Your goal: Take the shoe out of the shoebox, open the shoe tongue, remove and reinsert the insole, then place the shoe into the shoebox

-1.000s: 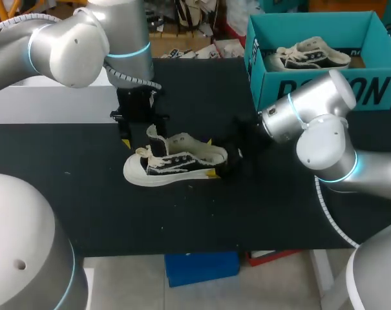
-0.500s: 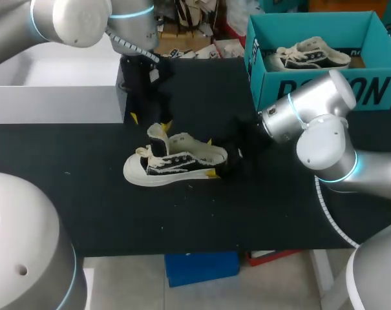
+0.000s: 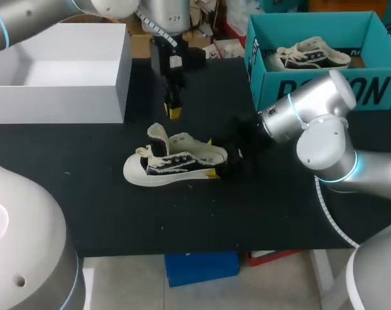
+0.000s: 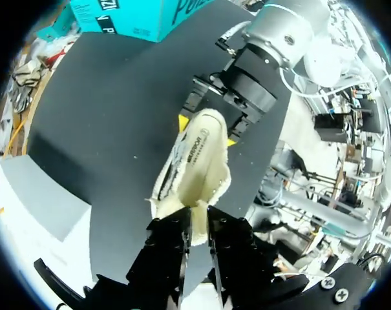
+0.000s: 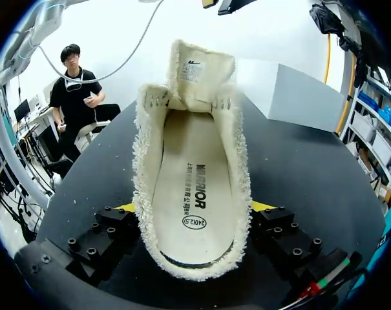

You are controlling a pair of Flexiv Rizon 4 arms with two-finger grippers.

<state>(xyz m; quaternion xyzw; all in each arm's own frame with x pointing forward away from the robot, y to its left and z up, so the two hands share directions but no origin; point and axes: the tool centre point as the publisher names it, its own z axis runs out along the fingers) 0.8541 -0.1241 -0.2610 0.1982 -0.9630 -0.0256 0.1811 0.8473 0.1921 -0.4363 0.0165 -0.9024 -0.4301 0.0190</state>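
The shoe [image 3: 172, 161] rests on its sole at the middle of the frame on the table [image 3: 182, 219], toe toward the left, its tongue [image 3: 158, 139] standing up; our right gripper [image 3: 214, 158], coming in from the right, is clamped on the heel, one yellow-tipped finger against each side; in the right wrist view the insole [image 5: 192, 187] lies flat inside the shoe between those fingers. Our left gripper [image 3: 174, 111] hangs in the upper middle of the frame, apart from the shoe, its tips drawn together with nothing between them; the left wrist view shows the shoe ahead of it. The shoebox [image 3: 324, 90] stands at the upper right, a second shoe [image 3: 311, 55] inside it; a white box [image 3: 59, 97] sits at the upper left.
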